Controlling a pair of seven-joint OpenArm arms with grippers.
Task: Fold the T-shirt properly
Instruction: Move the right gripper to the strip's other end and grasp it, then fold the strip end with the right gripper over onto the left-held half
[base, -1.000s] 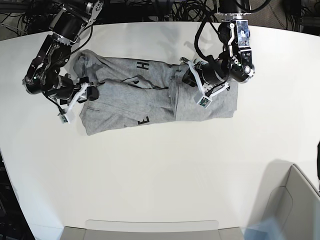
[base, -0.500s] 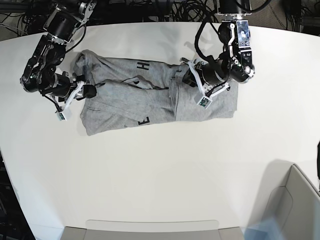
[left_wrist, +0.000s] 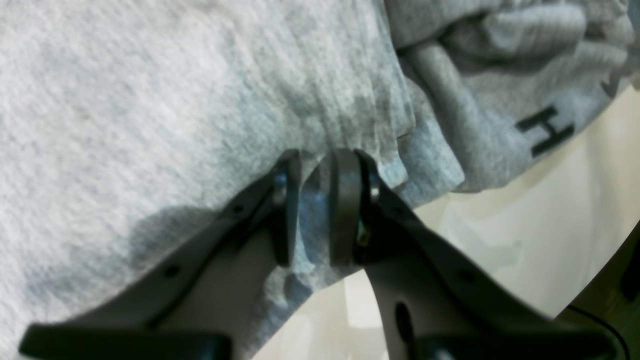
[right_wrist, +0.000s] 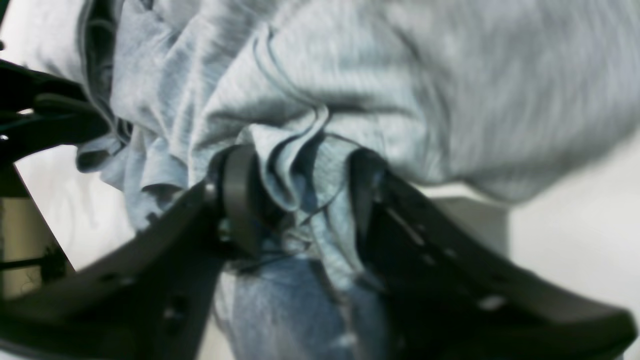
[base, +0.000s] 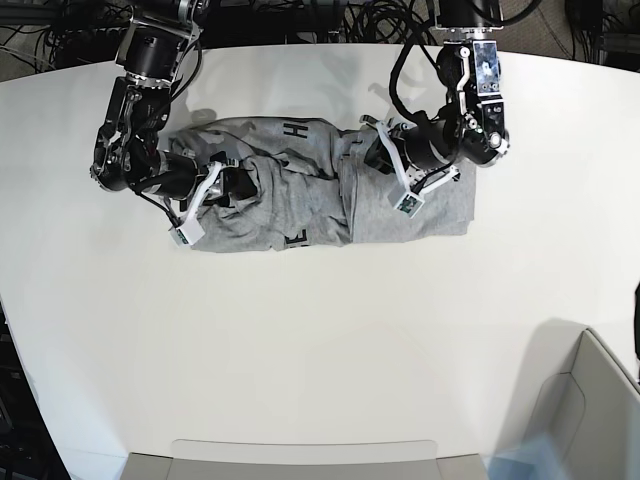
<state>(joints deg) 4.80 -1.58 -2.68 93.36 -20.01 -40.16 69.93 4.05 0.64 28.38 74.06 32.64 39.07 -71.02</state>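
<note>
In the base view the right gripper (base: 232, 186) sits at the left of the frame, on the bunched left end of the T-shirt (base: 320, 200). The T-shirt lies across the upper middle of the white counter (base: 320, 350), rumpled at its left end and flatter toward the right, with dark letters showing near its top edge and its lower edge. In the right wrist view the right gripper (right_wrist: 300, 200) has its jaws partly apart with gathered folds of the T-shirt (right_wrist: 350, 75) between them; the left finger presses the cloth, and the fabric fills the gap, as it closes on a thick bunch.

Further right in the base view the left gripper (base: 378, 152) rests on the T-shirt's right portion, beside a fold line running top to bottom. In the left wrist view the left gripper (left_wrist: 315, 210) has its jaws drawn close together, pinching an edge of the T-shirt (left_wrist: 150, 100) between the pads; a dark letter H shows on the cloth at the upper right of that frame, with bare counter (left_wrist: 500, 240) below it.

A grey bin (base: 590, 410) stands at the lower right corner of the base view, well apart from the T-shirt.
</note>
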